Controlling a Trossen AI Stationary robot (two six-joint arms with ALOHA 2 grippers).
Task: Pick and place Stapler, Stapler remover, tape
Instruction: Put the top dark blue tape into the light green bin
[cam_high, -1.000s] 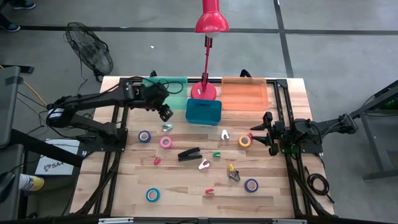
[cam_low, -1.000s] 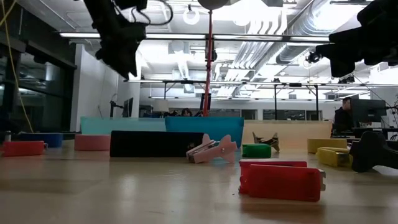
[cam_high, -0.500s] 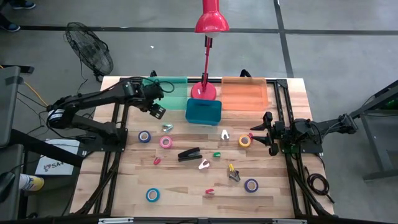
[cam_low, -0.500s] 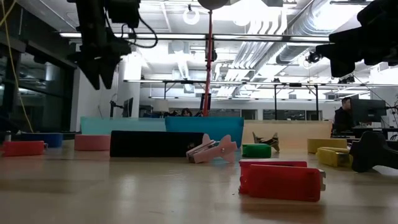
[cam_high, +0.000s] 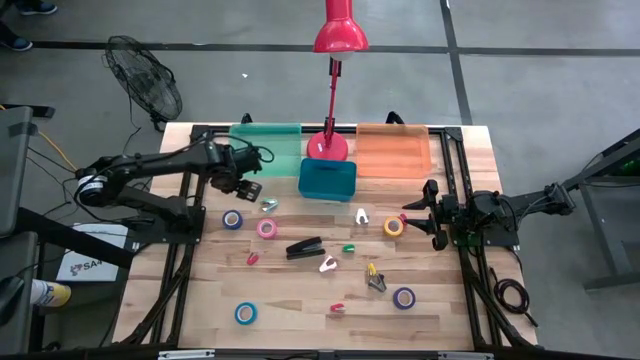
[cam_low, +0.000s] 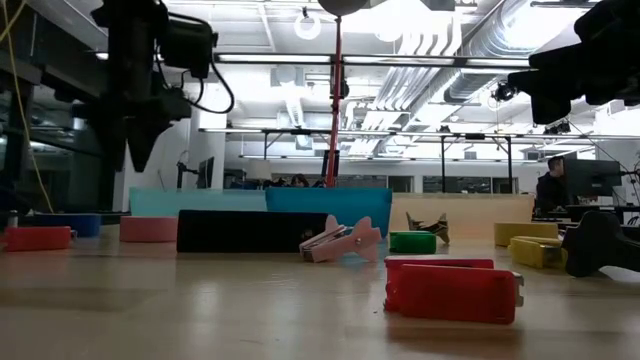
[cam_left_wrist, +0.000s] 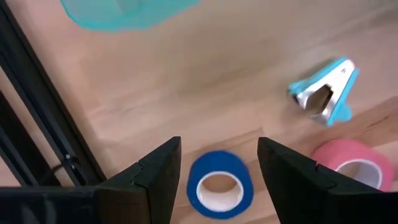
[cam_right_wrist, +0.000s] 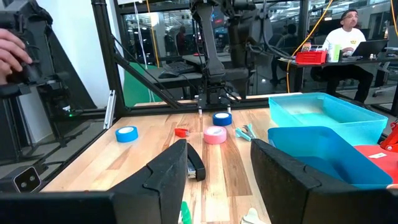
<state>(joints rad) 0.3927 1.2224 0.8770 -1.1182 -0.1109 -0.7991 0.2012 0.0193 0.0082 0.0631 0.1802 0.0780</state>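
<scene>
Where the camera looks straight down, the left gripper (cam_high: 249, 189) hangs over the table (cam_high: 300, 300) at about ten o'clock from its centre, just at one o'clock of the blue tape roll (cam_high: 232, 219). A blue staple remover (cam_high: 269, 205) and a pink tape roll (cam_high: 267, 229) lie beside that roll at its three o'clock. The black stapler (cam_high: 304, 247) sits near the table's middle, with a yellow tape roll (cam_high: 394, 227) at its two o'clock, a purple one (cam_high: 404, 297) at four o'clock and a light-blue one (cam_high: 246, 313) at seven o'clock. The right gripper (cam_high: 428, 212) waits at the three o'clock edge. A teal bin (cam_high: 327, 179) and a red lamp (cam_high: 336, 80) stand at twelve o'clock.

At table height, the left gripper (cam_low: 137, 150) hangs clear of the wood at ten o'clock, pointing down, and the stapler (cam_low: 250, 230) lies near the middle behind a pink remover (cam_low: 340, 243).

From the left wrist, the two dark fingers (cam_left_wrist: 155, 180) stand spread with nothing between them, the blue roll (cam_left_wrist: 219, 185) showing in the gap below. The blue remover (cam_left_wrist: 324, 92) and the pink roll (cam_left_wrist: 348, 165) lie off to one side.

From the right wrist, its fingers (cam_right_wrist: 165, 180) are likewise spread and empty. Across the table the stapler (cam_right_wrist: 195, 167), the pink roll (cam_right_wrist: 216, 134) and the blue roll (cam_right_wrist: 222, 118) are visible, with a person seated in the room beyond.
</scene>
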